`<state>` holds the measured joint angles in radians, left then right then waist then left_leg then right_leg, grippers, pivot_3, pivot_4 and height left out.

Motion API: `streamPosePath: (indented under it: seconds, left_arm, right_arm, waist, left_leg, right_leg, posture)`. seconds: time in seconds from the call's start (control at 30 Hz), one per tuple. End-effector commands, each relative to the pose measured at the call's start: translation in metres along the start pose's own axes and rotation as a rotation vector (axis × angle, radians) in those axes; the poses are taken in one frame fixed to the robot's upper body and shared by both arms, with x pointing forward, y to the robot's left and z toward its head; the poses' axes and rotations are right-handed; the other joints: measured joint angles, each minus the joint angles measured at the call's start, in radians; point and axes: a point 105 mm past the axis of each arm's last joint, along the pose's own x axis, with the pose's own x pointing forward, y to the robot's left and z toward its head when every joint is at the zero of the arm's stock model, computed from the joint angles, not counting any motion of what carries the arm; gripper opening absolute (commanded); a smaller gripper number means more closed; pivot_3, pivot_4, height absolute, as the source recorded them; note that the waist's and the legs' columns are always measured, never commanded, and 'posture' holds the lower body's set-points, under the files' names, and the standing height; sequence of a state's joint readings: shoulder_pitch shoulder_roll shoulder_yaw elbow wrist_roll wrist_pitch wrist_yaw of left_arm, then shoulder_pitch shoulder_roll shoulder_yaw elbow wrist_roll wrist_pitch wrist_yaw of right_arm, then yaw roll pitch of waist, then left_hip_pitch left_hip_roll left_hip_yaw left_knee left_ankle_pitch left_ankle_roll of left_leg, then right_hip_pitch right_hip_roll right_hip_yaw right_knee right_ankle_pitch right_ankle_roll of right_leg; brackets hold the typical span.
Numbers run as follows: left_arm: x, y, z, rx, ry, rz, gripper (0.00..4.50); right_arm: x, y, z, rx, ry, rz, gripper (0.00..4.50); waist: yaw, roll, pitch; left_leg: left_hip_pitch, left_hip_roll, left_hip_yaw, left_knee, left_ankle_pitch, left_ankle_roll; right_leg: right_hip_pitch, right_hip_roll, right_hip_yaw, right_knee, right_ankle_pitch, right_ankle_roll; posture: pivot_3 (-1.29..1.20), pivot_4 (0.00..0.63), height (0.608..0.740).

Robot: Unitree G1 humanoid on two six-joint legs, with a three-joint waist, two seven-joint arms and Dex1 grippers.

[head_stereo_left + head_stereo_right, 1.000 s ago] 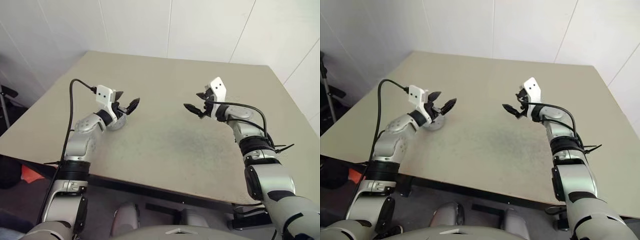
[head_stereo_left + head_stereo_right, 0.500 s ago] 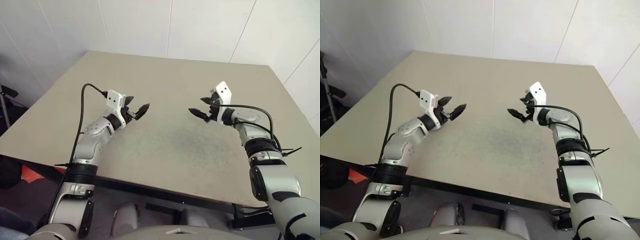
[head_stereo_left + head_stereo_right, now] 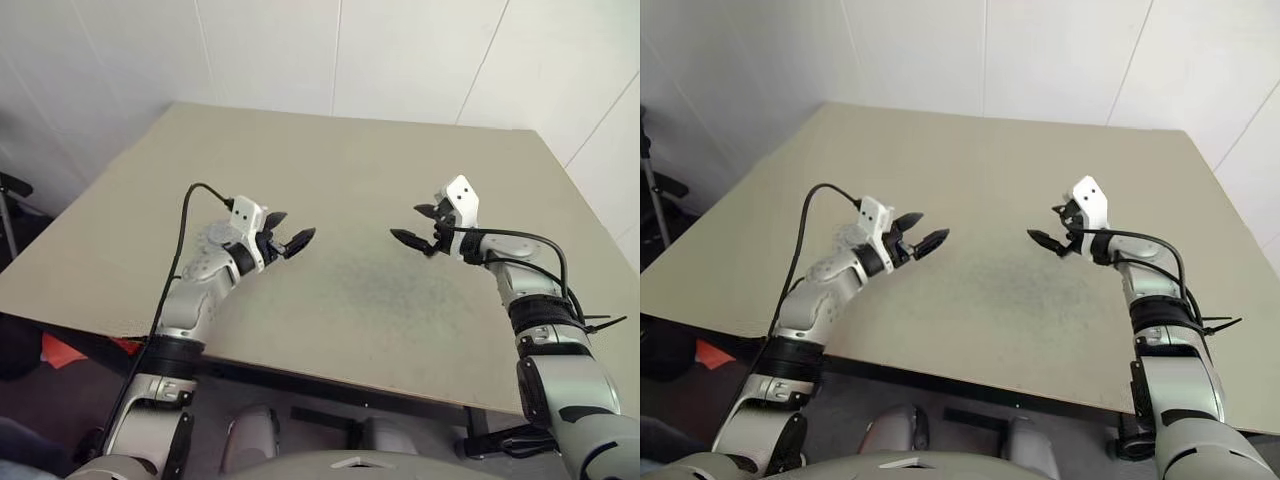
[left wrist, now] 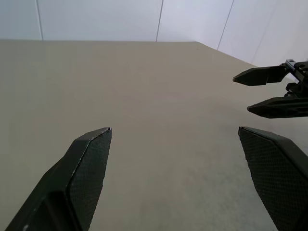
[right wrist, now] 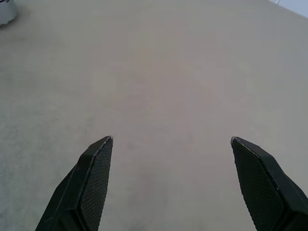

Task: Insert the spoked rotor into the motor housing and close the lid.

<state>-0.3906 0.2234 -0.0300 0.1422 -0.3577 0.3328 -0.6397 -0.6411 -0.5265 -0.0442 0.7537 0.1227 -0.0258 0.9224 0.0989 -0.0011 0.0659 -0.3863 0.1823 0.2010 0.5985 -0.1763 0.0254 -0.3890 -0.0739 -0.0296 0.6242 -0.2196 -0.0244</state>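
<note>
Over the left middle of the beige table (image 3: 360, 170) my left gripper (image 3: 297, 228) hovers open, pointing right, with nothing between its fingers. Facing it from the right, my right gripper (image 3: 405, 222) is open and empty as well. In the left wrist view my own fingertips (image 4: 103, 137) stand wide apart over bare table, and the right gripper (image 4: 242, 94) shows beyond them. A pale grey rounded thing (image 5: 5, 12) sits at the edge of the right wrist view; I cannot tell whether it is the motor housing. The spoked rotor and the lid are out of view.
White tiled walls (image 3: 330, 50) rise behind the table's far edge. The table's near edge (image 3: 330, 375) runs just in front of me, with the floor below it. A black cable (image 3: 185, 215) loops over my left wrist.
Both grippers drifted right and a little nearer to me, staying open. The left arm now covers the grey round thing that lay under its gripper a second ago.
</note>
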Motion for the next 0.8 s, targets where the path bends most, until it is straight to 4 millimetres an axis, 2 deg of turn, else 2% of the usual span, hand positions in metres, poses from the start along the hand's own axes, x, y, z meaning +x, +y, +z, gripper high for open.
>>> streamPosePath:
  seconds: [0.03, 0.5, 0.67, 0.8]
  left_arm:
    - [0.002, -0.003, 0.017, 0.039, -0.043, -0.023, 4.47]
    - [0.007, -0.001, 0.021, 0.053, -0.048, -0.014, 4.47]
    - [0.01, 0.003, 0.03, 0.059, -0.065, -0.008, 4.47]
    - [0.009, 0.003, 0.026, 0.06, -0.054, -0.009, 4.47]
  right_arm:
    - [-0.006, -0.012, 0.021, -0.031, -0.057, -0.04, 4.42]
    - [0.001, -0.017, 0.024, -0.052, -0.042, -0.062, 4.42]
    - [0.0, -0.021, 0.028, -0.039, -0.041, -0.065, 4.42]
    - [-0.002, -0.023, 0.025, -0.038, -0.039, -0.077, 4.42]
  waist:
    - [0.001, 0.0, 0.0]
    - [0.0, 0.0, 0.0]
    - [0.0, 0.0, 0.0]
    - [0.0, 0.0, 0.0]
  left_leg:
    - [0.0, 0.0, 0.0, 0.0, 0.0, 0.0]
    - [0.0, 0.0, 0.0, 0.0, -0.001, 0.001]
    - [0.001, 0.0, 0.0, 0.0, -0.001, 0.001]
    - [0.001, 0.0, 0.001, 0.0, -0.001, 0.001]
  right_leg:
    - [0.0, 0.0, 0.0, 0.0, 0.0, 0.0]
    - [0.001, 0.0, 0.0, -0.001, 0.0, 0.0]
    - [0.001, 0.0, 0.0, -0.001, 0.0, 0.0]
    - [0.0, 0.0, 0.0, -0.001, 0.0, 0.0]
  posture:
    - [0.0, 0.0, 0.74]
    - [0.0, 0.0, 0.74]
    - [0.0, 0.0, 0.74]
    - [0.0, 0.0, 0.74]
